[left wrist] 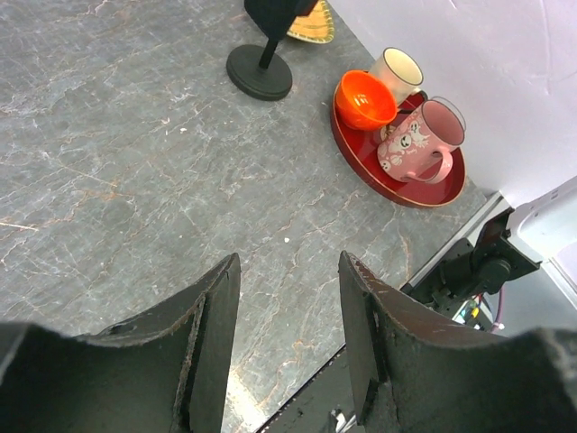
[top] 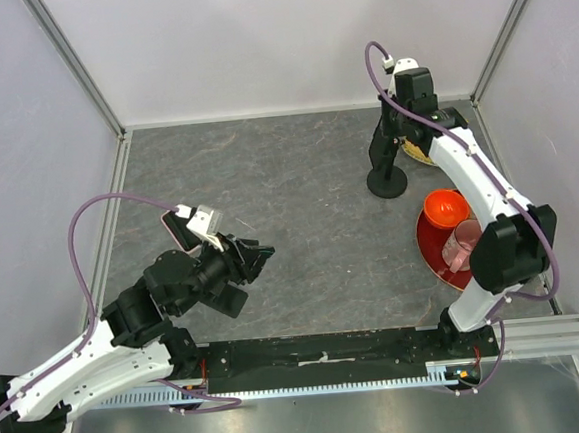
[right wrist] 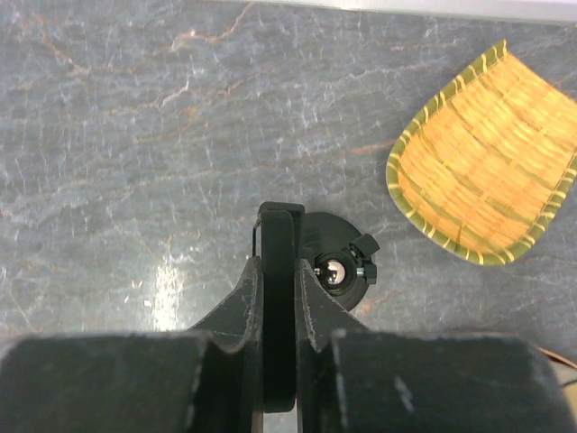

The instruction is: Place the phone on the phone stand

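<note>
Nearest, the left gripper (left wrist: 288, 266) hung half open and empty. Farther off, the right gripper (right wrist: 279, 266) pinched the phone stand (top: 389, 182) by its upright plate; released off-balance, it could tip over

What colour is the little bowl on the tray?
The bowl is bright orange, clearest in the left wrist view.

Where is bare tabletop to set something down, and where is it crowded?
Bare: the table's wide middle, between the left hand and the phone stand. Crowded: the right side, around the red tray and woven basket.
</note>
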{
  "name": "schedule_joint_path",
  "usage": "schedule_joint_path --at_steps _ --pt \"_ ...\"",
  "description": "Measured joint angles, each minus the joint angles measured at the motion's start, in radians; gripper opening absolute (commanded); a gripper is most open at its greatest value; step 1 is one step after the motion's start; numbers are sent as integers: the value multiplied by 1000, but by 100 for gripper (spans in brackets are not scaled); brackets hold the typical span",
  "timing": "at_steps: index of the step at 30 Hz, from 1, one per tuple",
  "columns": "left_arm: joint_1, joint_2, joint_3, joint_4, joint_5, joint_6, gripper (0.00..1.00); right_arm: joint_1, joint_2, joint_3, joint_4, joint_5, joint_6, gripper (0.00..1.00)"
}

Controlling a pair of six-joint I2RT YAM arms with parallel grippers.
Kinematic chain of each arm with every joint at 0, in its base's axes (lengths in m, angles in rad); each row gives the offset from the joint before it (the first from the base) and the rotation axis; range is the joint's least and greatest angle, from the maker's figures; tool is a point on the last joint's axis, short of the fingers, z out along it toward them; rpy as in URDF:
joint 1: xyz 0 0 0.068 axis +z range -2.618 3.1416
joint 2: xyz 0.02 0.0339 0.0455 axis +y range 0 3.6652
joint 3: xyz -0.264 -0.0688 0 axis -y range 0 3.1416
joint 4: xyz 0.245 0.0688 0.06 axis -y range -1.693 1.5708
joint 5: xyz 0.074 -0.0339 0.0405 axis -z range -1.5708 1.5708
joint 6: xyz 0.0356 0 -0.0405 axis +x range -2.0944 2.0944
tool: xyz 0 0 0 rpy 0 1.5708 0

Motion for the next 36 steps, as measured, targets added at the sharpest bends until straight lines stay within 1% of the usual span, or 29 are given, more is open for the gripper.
schedule_joint_path --at_steps 9,15,16,18,19,21,22,24,25,26,27,30,32,34,36 --pt "0 33 -9 6 4 24 55 -26 130 114 68 -64 -3 0" --pt "0 32 -16 16 6 26 55 -29 143 121 86 -79 -6 0" --pt "0 31 -16 18 6 26 55 -29 143 116 93 -79 -6 9" --pt "0 31 -16 19 8 26 55 -29 143 102 118 -79 -6 32" --pt "0 31 -16 18 9 26 56 -29 142 95 130 -78 -6 51" --pt "0 29 -16 12 0 26 62 -23 137 81 157 -71 -4 64" --pt "0 27 -16 0 -11 26 63 -18 134 76 172 -64 -9 74" --pt "0 22 -11 -53 -67 24 67 -9 123 70 192 -50 -19 80" --pt "1 20 -3 -89 -103 20 68 -6 117 70 193 -46 -20 90" --pt "2 21 9 -129 -136 11 70 0 110 70 193 -43 -22 95" --pt "3 21 23 -170 -164 1 71 6 100 70 191 -40 -22 98" --pt "7 21 79 -286 -238 -47 76 19 70 77 174 -26 -27 98" --pt "8 15 124 -367 -284 -97 75 38 37 78 155 5 -39 98" --pt "8 0 152 -436 -311 -147 75 71 -7 77 142 78 -61 98" --pt "10 -3 164 -489 -315 -177 72 142 -68 63 141 143 -100 98"
